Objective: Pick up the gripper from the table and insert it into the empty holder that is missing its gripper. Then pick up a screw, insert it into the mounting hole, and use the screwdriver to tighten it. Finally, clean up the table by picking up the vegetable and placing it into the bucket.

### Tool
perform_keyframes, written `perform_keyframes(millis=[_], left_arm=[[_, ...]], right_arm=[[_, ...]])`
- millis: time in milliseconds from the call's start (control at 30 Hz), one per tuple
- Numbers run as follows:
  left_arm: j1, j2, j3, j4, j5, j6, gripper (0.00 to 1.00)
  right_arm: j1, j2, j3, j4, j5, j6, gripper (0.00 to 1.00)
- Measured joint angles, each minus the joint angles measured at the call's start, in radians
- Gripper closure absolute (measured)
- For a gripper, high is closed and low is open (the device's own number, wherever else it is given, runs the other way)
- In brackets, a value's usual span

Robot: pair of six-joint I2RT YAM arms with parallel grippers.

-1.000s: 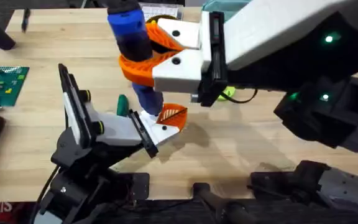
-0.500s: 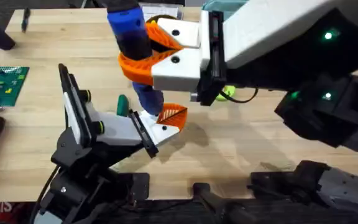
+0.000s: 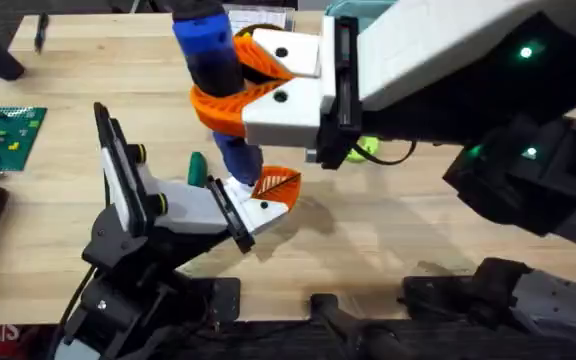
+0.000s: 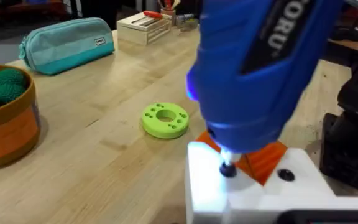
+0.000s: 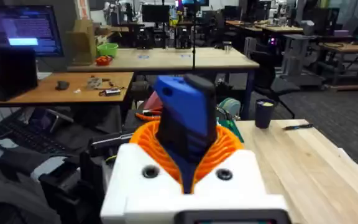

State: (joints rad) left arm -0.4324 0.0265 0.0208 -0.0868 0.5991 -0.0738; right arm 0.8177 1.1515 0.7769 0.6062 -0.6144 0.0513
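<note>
On the counter (image 3: pixel 388 240) we see a brown bucket (image 4: pixel 8 134) holding a green knitted vegetable (image 4: pixel 4 86). Our right tool (image 3: pixel 236 85) is clamped on the upright screwdriver (image 3: pixel 213 75), its tip on the gripper (image 3: pixel 268 195) seated in the holder (image 3: pixel 163 205). Our left tool is shut.

One thick blue cylindrical powered screwdriver (image 3: pixel 211 70) is in view. Four small orange wedge-shaped gripper fingers with lattice faces are counted, on four white blocks (image 3: pixel 258 210). One white angular holder arm on a black base (image 3: pixel 148 215) stands there, with two small yellow-green knobs (image 3: pixel 140 153) on it. One round lime-green plastic disc with small holes (image 4: pixel 165 119) lies on the one light wooden table of joined planks (image 3: pixel 368 240). One teal fabric zip pouch (image 4: pixel 67 43), one round brown bucket (image 4: pixel 8 134) holding one knitted green vegetable (image 4: pixel 4 87), and one green circuit-like board (image 3: pixel 3 135) complete the count.
</note>
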Motion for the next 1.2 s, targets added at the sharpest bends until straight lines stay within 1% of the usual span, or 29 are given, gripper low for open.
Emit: perform_keyframes(millis=[767, 867, 967, 1000, 1133, 1200], left_arm=[[0.0, 0.0, 0.0, 0.002, -0.002, 0.003, 0.986], [0.0, -0.001, 0.001, 0.008, -0.001, 0.005, 0.984], [0.0, -0.002, 0.001, 0.001, -0.001, 0.006, 0.985], [0.0, -0.002, 0.001, 0.0, -0.001, 0.006, 0.985], [0.0, -0.002, 0.001, 0.0, -0.001, 0.006, 0.986], [0.0, -0.002, 0.001, 0.0, -0.001, 0.006, 0.986]], right_arm=[[0.0, 0.014, -0.001, 0.053, -0.031, 0.002, 0.947], [-0.003, 0.015, -0.011, 0.104, -0.042, 0.039, 0.947], [-0.034, 0.013, -0.007, 0.215, -0.085, 0.13, 0.947], [-0.052, 0.007, 0.006, 0.23, -0.1, 0.161, 0.947], [-0.123, -0.018, 0.087, 0.188, -0.16, 0.233, 0.947], [-0.142, -0.027, 0.112, 0.161, -0.176, 0.25, 0.947]])
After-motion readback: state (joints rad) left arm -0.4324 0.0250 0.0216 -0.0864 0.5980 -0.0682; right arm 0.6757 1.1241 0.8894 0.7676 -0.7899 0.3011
